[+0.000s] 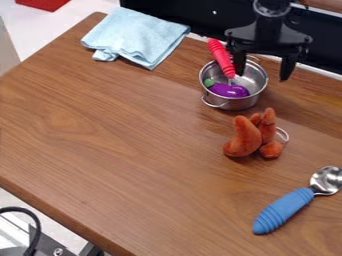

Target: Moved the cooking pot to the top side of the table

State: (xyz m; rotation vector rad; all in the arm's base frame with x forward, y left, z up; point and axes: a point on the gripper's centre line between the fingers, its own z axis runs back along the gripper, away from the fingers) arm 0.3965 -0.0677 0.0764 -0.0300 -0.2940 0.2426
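We log the metal cooking pot (235, 104) (purple eggplant (230, 91) inside) near the table's (120, 140) far edge; above it we see the gripper (263, 75), jaws wide apart, gripping nothing

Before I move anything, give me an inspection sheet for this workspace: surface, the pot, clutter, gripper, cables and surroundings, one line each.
Surface: brown wood-grain tabletop; damage, nothing seen.
Job's things: metal pot near the far edge, upright, holding a purple toy eggplant and a red-handled utensil that sticks out past the rim.
Clutter: light-blue cloth at the far left corner, orange plush toy close to the pot, blue-handled spoon at lower right.
Gripper: gripper at the pot, open.
Cables: black cable at lower left, off the table.
Surroundings: red object beyond the table.
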